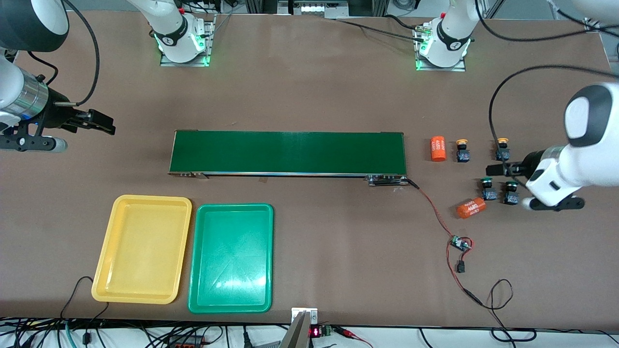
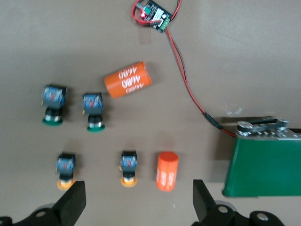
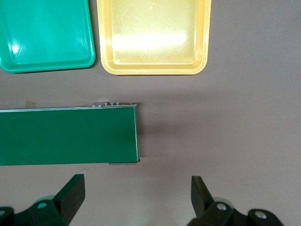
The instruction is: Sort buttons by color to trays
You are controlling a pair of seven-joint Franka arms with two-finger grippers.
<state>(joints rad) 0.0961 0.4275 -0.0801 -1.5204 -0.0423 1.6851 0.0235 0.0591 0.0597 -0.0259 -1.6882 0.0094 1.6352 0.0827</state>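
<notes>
**Table stock: four buttons unsorted, both trays bare**

Nearest the front camera: yellow tray [image 1: 141, 249] and green tray [image 1: 231, 258], flat on the table, side by side and just apart, toward the right arm's end; the yellow one lies closer to that end. Nothing lies in either.

Toward the left arm's end: small circuit board [image 1: 459, 243] on red-and-black wires, nearer the camera than the buttons.

Next farther: orange cylinder [image 1: 470, 208] marked "4680", lying on its side. Just beside it, two green-capped buttons [image 1: 488, 189] [image 1: 511, 192], side by side, apart from one another.

Mid-table: long dark-green conveyor belt [image 1: 287, 153], farther from the camera than the trays.

Same depth as the belt, off its end toward the left arm: a second orange cylinder [image 1: 438, 148], then two yellow-capped buttons [image 1: 462, 150] [image 1: 502, 149] in a row, all apart.

Left gripper [image 1: 494, 169]: in the air over the button cluster, fingers [image 2: 71, 203] spread wide, holding nothing.

Right gripper [image 1: 106, 123]: in the air over bare table off the belt's other end, fingers [image 3: 71, 193] spread wide, holding nothing.
</notes>
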